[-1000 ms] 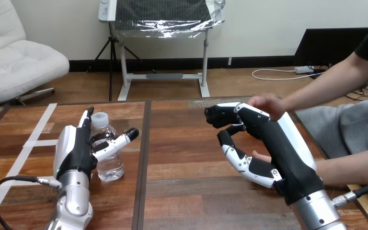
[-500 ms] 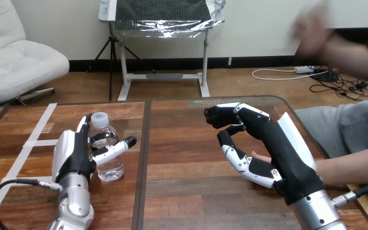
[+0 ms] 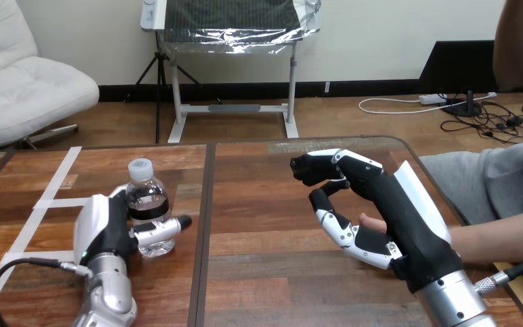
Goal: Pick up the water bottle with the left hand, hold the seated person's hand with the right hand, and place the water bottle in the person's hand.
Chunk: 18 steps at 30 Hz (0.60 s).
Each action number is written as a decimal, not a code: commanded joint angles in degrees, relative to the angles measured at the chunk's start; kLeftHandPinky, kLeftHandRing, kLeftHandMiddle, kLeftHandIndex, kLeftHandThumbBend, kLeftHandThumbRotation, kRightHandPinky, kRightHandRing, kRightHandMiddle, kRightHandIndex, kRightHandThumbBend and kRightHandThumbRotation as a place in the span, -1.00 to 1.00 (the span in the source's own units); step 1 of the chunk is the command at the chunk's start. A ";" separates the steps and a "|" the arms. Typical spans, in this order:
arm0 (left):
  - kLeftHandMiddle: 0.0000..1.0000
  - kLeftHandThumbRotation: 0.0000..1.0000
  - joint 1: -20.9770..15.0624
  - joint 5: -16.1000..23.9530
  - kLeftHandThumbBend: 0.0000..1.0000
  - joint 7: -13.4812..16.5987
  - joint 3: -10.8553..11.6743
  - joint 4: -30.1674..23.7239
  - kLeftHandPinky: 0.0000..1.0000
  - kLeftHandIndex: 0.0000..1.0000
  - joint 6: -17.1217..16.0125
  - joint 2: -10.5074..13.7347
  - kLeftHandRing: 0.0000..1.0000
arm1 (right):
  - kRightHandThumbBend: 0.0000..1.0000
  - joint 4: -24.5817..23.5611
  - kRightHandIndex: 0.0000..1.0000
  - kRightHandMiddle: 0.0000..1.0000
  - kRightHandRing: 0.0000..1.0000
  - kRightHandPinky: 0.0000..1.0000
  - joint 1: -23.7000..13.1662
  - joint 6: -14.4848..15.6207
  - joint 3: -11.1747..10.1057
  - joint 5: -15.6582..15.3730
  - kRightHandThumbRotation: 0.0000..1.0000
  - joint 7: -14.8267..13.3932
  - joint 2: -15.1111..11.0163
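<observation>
A clear water bottle (image 3: pixel 148 214) with a white cap and a dark label stands upright on the wooden table (image 3: pixel 259 272) at the left. My left hand (image 3: pixel 107 228) stands against the bottle's left side and reaches across its lower front. My right hand (image 3: pixel 381 197) hovers over the table's right half, palm to the left. The person's forearm (image 3: pixel 497 235) comes in from the right and runs behind that hand. A tip of the person's hand (image 3: pixel 372 221) shows at my palm. Whether I hold it is hidden. The person's other arm (image 3: pixel 517 41) is raised at the top right.
White tape lines (image 3: pixel 48 203) cross the table's left part. A dark seam (image 3: pixel 204 231) splits the tabletop just right of the bottle. The table's right edge (image 3: pixel 430 178) lies close beyond my right hand, with the person seated there.
The person's other hand has lifted off the back of my right hand, up to the top right. My left hand has sunk lower and drawn in against the bottle. The bottle has stayed put.
</observation>
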 commanded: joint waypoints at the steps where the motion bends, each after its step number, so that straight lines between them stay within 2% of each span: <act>1: 0.48 -0.57 -5.82 1.78 0.79 -0.41 -2.08 2.81 0.25 0.44 -1.62 0.63 0.40 | -0.57 -2.30 0.38 0.40 0.39 0.23 -2.47 -0.12 -0.68 0.86 -1.00 -0.11 -0.32; 7: 0.44 -0.64 -6.55 3.28 0.77 0.86 -3.55 4.93 0.20 0.40 -0.71 0.38 0.35 | -0.56 -2.42 0.38 0.40 0.40 0.23 -2.32 -0.20 -0.75 0.95 -1.00 -0.14 -0.63; 11: 0.39 -0.72 -6.79 4.80 0.74 2.95 -4.89 5.65 0.15 0.36 -0.30 0.14 0.29 | -0.56 -2.82 0.38 0.40 0.40 0.24 -2.04 0.16 -0.82 1.01 -1.00 -0.06 -0.72; 15: 0.24 -0.91 -6.86 5.32 0.62 4.47 -5.35 6.21 0.02 0.23 -0.34 -0.16 0.15 | -0.56 -2.97 0.37 0.41 0.42 0.26 -1.94 0.22 -0.92 0.92 -1.00 -0.01 -0.88; 18: 0.15 -0.95 -6.80 5.50 0.55 5.31 -5.61 6.66 -0.06 0.16 -0.96 -0.27 0.06 | -0.56 -3.19 0.37 0.42 0.42 0.27 -1.80 0.41 -1.00 0.71 -1.00 -0.03 -0.99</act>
